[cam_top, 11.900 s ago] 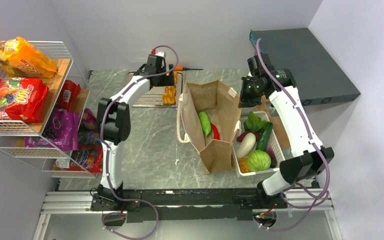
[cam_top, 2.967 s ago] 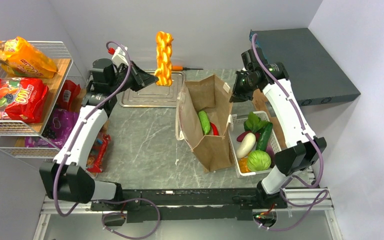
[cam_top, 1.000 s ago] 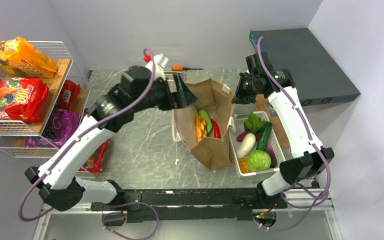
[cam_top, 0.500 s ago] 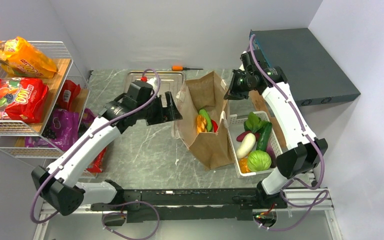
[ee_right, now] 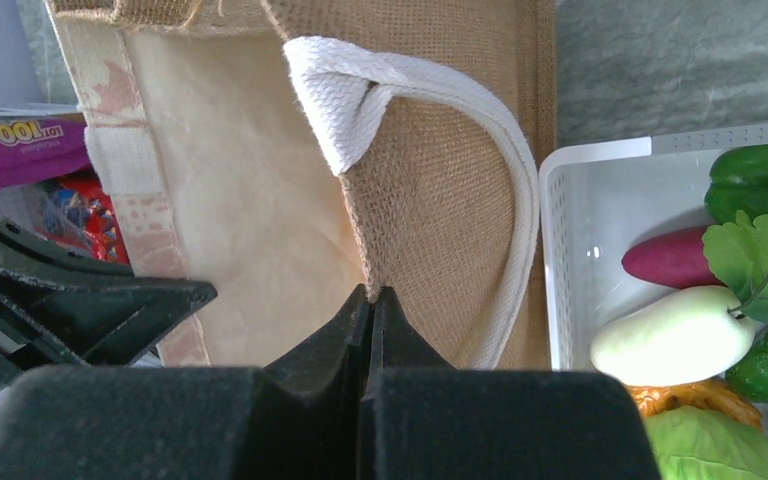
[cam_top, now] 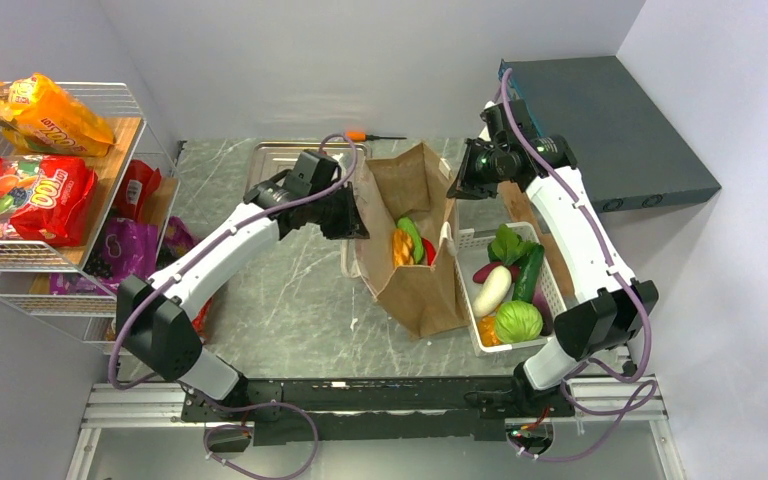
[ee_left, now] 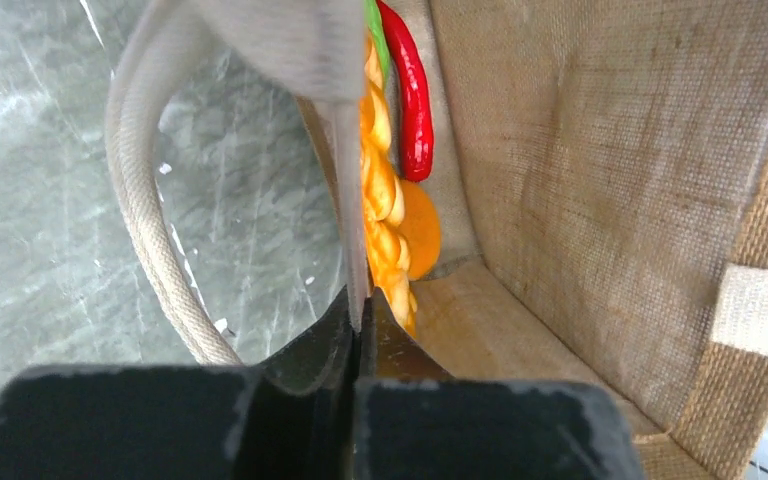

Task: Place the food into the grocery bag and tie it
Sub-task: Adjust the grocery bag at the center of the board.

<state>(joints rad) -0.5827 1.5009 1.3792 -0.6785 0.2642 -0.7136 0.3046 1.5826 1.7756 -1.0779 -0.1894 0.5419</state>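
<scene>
The brown grocery bag point(cam_top: 415, 285) stands open mid-table. Inside lie an orange braided piece point(cam_top: 399, 247), a light green vegetable point(cam_top: 412, 238) and a red chili point(cam_top: 429, 251). My left gripper point(cam_top: 357, 222) is shut on the bag's left wall; the left wrist view shows that wall pinched at the jaws point(ee_left: 358, 315), with the braided piece point(ee_left: 385, 200) and chili point(ee_left: 412, 90) just past it. My right gripper point(cam_top: 457, 188) is shut on the bag's right rim point(ee_right: 372, 293), below the white handle point(ee_right: 410, 110). Orange point(cam_top: 40, 112) and red point(cam_top: 25, 195) snack packets lie on the shelf.
A wire shelf point(cam_top: 135, 105) with more packets stands at the left. A metal tray point(cam_top: 280, 155) and a screwdriver point(cam_top: 370, 135) lie behind the bag. A white basket point(cam_top: 557, 290) of vegetables sits against the bag's right side. A dark box point(cam_top: 610, 120) is at the back right.
My left gripper has moved from over the bag's mouth to its left wall and closed on it. The right gripper keeps its hold on the right rim.
</scene>
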